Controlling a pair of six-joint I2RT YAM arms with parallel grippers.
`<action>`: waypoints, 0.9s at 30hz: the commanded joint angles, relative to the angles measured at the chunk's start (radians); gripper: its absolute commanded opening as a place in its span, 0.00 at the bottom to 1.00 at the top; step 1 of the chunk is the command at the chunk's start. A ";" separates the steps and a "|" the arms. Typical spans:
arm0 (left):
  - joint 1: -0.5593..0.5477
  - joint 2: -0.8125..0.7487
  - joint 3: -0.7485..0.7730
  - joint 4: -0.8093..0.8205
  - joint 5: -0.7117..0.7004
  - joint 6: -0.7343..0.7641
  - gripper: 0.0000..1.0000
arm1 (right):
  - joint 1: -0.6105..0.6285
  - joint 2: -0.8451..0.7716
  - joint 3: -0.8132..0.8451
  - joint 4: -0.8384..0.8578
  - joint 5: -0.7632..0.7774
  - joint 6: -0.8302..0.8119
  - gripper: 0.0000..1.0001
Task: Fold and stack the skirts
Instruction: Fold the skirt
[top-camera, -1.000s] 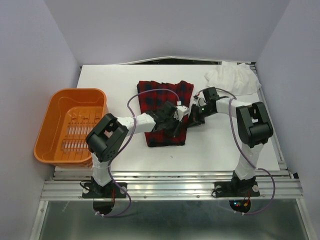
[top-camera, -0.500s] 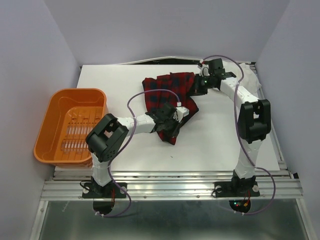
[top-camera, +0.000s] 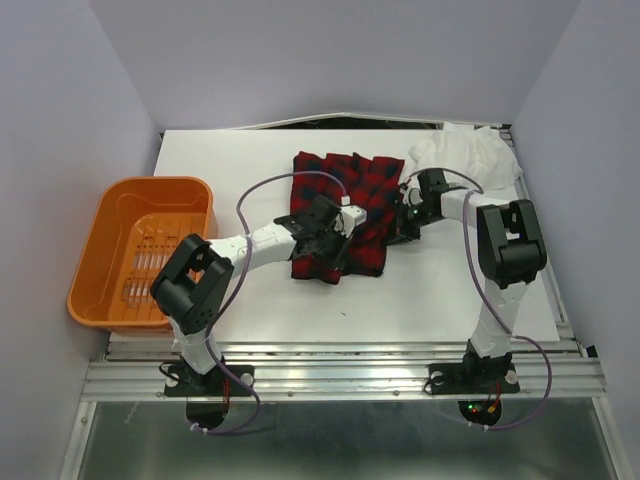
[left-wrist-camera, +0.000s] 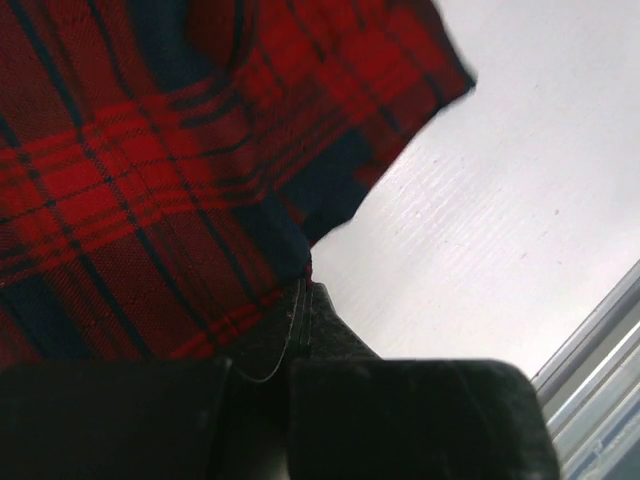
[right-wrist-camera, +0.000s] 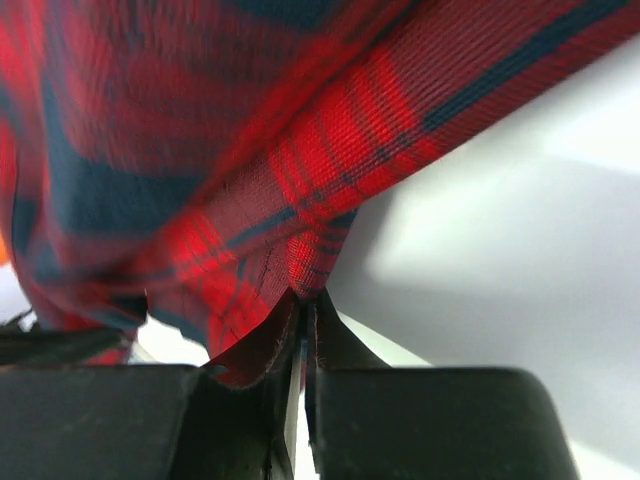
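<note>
My left hand (left-wrist-camera: 303, 292) and right hand (right-wrist-camera: 303, 300) each squeeze tight on an edge of the red skirt (top-camera: 355, 190), mid-frame, so I can fold it flat.

Overhead, I look down from behind the arm bases across the whole surface (top-camera: 430, 290). My wrist views sit very close, facing along the left end effector (left-wrist-camera: 300, 300) and right end effector (right-wrist-camera: 303, 310) onto the plaid skirt (top-camera: 368, 205), shared by all three.

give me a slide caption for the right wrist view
Right gripper shut on red-and-navy plaid skirt over white table.
</note>
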 joint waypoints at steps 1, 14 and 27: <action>0.008 -0.084 0.065 -0.021 0.058 -0.008 0.00 | 0.019 -0.039 -0.148 0.041 -0.049 0.012 0.01; 0.000 0.009 0.156 0.038 0.161 -0.108 0.00 | 0.105 -0.162 -0.295 0.180 -0.140 0.135 0.01; -0.038 0.172 0.158 0.024 0.064 -0.014 0.00 | 0.123 -0.156 -0.295 0.202 -0.158 0.165 0.04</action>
